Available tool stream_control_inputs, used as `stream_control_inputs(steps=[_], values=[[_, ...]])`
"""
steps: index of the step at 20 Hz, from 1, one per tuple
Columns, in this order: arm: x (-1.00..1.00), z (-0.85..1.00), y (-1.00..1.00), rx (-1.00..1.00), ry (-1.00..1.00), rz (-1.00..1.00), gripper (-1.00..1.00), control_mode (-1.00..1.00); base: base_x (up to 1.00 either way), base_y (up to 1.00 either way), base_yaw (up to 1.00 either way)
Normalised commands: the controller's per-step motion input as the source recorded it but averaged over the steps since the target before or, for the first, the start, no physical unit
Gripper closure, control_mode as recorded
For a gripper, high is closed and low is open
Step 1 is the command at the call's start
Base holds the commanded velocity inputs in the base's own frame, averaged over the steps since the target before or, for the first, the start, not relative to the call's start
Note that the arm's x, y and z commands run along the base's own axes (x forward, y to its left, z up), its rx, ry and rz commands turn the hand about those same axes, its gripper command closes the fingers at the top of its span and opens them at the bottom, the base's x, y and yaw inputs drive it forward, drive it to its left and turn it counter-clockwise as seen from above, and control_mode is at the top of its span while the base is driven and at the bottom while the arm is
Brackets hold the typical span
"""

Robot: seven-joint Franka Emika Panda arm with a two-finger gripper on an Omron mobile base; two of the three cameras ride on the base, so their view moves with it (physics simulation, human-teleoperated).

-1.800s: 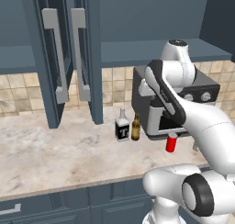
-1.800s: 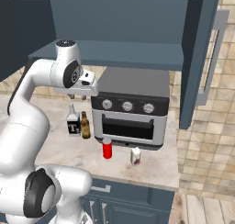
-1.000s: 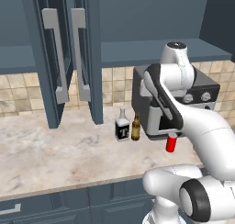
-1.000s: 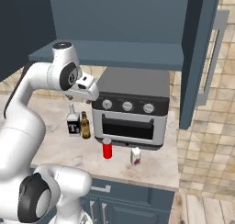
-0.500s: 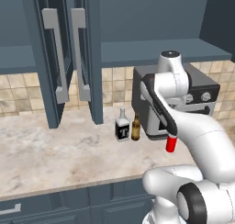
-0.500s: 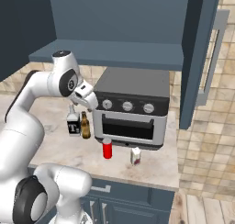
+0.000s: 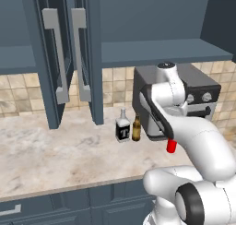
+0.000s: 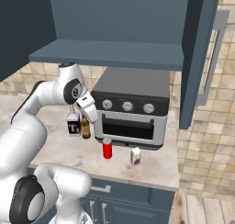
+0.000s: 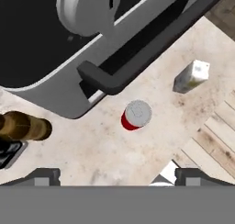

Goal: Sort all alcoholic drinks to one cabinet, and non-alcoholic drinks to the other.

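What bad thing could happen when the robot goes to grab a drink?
1. The brown beer bottle stands right beside the liquor bottle; the open hand, hovering above with nothing in it, might knock one over while reaching for the other.
2. The red can sits close to the toaster oven's handle, so the hand could bump the oven.
3. The white carton looks near the counter edge; a nudge might tip it off.

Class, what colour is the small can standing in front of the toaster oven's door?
The can is bright red with a grey top, clearest in the hand view.
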Motion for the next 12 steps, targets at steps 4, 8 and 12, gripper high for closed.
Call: stream_control_inputs(steps=[4,8,12], values=[[0.00,-0.42,-0.13,-0.02,0.07,-0.25,-1.00,-1.00,0.00,0.00,0.00],[0.00,-0.37,-0.11,-0.02,0.06,-0.20,-1.00,-1.00,0.00,0.00,0.00],[0.00,-0.36,-0.16,0.00,0.04,-0.10,-1.00,-1.00,0.00,0.00,0.00]])
